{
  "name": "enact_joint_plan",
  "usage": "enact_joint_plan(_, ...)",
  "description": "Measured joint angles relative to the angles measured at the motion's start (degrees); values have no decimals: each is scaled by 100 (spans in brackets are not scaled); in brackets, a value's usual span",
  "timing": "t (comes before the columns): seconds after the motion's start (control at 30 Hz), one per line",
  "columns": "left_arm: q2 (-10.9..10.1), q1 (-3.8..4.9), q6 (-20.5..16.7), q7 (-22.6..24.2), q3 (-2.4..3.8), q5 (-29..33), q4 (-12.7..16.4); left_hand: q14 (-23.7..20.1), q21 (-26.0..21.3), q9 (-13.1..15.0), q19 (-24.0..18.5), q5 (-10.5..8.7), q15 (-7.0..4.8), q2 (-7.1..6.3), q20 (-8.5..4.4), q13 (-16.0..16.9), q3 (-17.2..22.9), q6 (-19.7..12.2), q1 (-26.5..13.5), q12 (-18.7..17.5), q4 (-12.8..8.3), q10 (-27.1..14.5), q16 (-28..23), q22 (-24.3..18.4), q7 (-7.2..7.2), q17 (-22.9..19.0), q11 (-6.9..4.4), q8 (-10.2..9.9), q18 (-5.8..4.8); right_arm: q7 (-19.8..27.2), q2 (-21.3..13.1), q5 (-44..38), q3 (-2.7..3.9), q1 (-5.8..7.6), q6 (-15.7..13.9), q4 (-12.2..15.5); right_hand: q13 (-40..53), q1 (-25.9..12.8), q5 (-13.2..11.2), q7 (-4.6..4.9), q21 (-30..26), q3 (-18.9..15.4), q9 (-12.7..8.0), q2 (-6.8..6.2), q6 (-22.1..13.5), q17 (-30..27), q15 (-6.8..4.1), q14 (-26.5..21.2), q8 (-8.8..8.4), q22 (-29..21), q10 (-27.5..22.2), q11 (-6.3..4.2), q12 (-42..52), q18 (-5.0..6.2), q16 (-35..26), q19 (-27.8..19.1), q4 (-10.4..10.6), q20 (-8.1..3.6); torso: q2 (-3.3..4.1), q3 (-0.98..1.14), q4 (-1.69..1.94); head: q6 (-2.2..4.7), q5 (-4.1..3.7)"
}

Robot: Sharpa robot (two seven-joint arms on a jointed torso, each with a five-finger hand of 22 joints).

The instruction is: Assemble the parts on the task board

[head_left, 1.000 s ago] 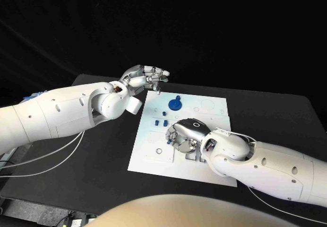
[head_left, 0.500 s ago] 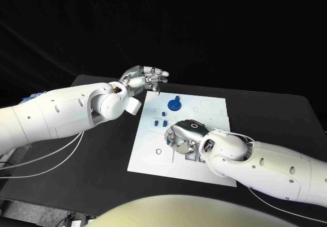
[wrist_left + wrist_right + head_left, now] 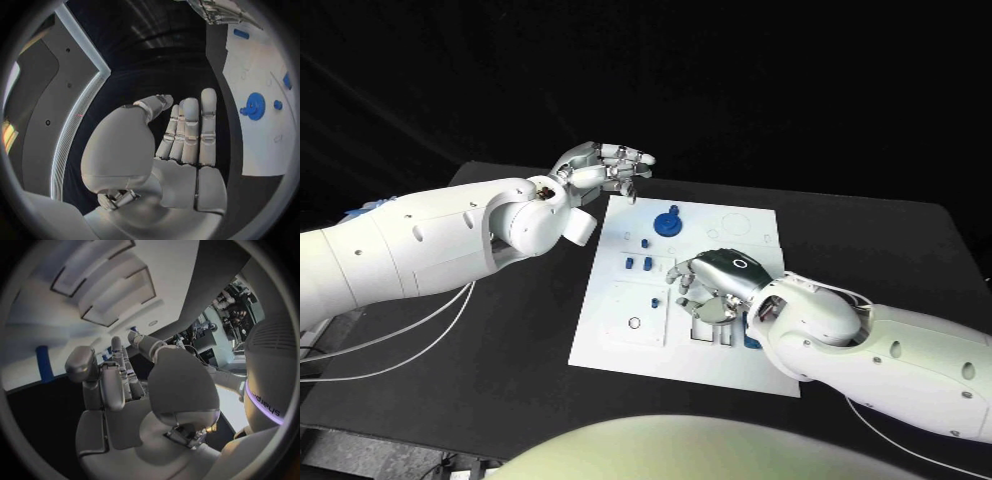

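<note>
The white task board (image 3: 625, 330) lies mid-table. A blue gear (image 3: 671, 220) stands near its far edge, and the left wrist view shows this gear (image 3: 254, 106) too. Small blue pieces (image 3: 638, 263) sit left of centre, and another blue piece (image 3: 753, 342) lies by my right forearm. My right hand (image 3: 711, 285) hovers low over the board's dark slots with its fingers loosely bent. In the right wrist view nothing shows between that hand's fingers (image 3: 119, 375), and a blue bar (image 3: 42, 362) lies on the board beyond them. My left hand (image 3: 603, 165) hangs above the board's far left corner, its fingers (image 3: 187, 130) straight and empty.
The black table (image 3: 488, 360) runs wide to the left of the board and narrower to the right. My left forearm (image 3: 430, 240) crosses the left side above the table. White cables (image 3: 387, 335) hang beneath it.
My right hand has shifted to the right across the board, uncovering the area left of the slots. The left hand has stayed in place.
</note>
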Motion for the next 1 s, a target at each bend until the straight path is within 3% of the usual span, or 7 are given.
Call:
enact_joint_plan(0.13, -20, 0, 2, -5, 0, 0, 2, 0, 0, 0, 0, 0, 0, 0, 0, 0, 0, 0, 0, 0, 0, 0, 0, 0, 0, 0, 0, 0, 0, -13, -336, 64, 52, 161, -63, 158, 2, -18, 0, -5, 0, -25, 6, -18, 47, -22, 0, 0, 23, -24, 0, 0, 0, 0, 0, 0, 25, 0, 1, -1, -5, 19, -25)
enact_joint_plan(0.3, -34, 0, 4, -9, 0, -1, 5, 0, -4, 0, 0, 0, 0, 0, 0, 0, 0, 0, 0, 0, 0, 0, 0, 0, 0, 0, 0, 0, 0, -27, -661, 189, 104, 396, -52, 172, -50, -106, 46, -38, -272, -138, -14, -217, 72, -153, 20, 20, 23, -252, -327, 6, -87, 1, -21, -158, 138, 29, -3, -2, -19, 51, -71)
enact_joint_plan(0.4, -34, 0, 7, -11, 0, -2, 7, 0, -23, 0, 0, 0, 0, 0, 0, 0, 0, -21, 0, 0, 0, 0, 0, 1, -21, -7, 0, 0, 0, -28, -758, 259, 112, 492, 26, 100, -89, -90, 111, -69, -391, -258, -33, -259, -17, -184, 19, 20, -11, -345, -504, -10, -98, 1, -23, -197, 173, 29, -8, -2, -20, 73, -102)
enact_joint_plan(0.67, -33, 0, 14, -13, -1, -3, 8, 0, -23, 1, 0, 0, 0, 0, 0, 1, 0, -21, 0, 0, 0, -35, 0, -6, -21, -6, -5, 0, 0, -3, -806, 323, 120, 564, 371, -110, -114, -67, 142, -89, -400, -343, -33, -310, -37, -184, 19, 20, -12, -324, -614, -21, -98, 0, -23, -196, 165, 29, -7, 4, -13, 108, -143)
enact_joint_plan(1.0, -32, -1, 31, -17, -1, -5, 5, 0, -23, 1, 0, 0, 0, 0, 0, 1, 0, -21, 0, 0, 0, -42, 0, -6, -21, -6, 1, 0, 0, 46, -684, 305, 109, 537, 741, -279, -105, -31, 142, -105, -244, -407, -31, -273, 27, -112, 19, 20, 0, -187, -558, -33, 9, 1, 37, -116, 197, 1, -1, -2, -4, 117, -151)
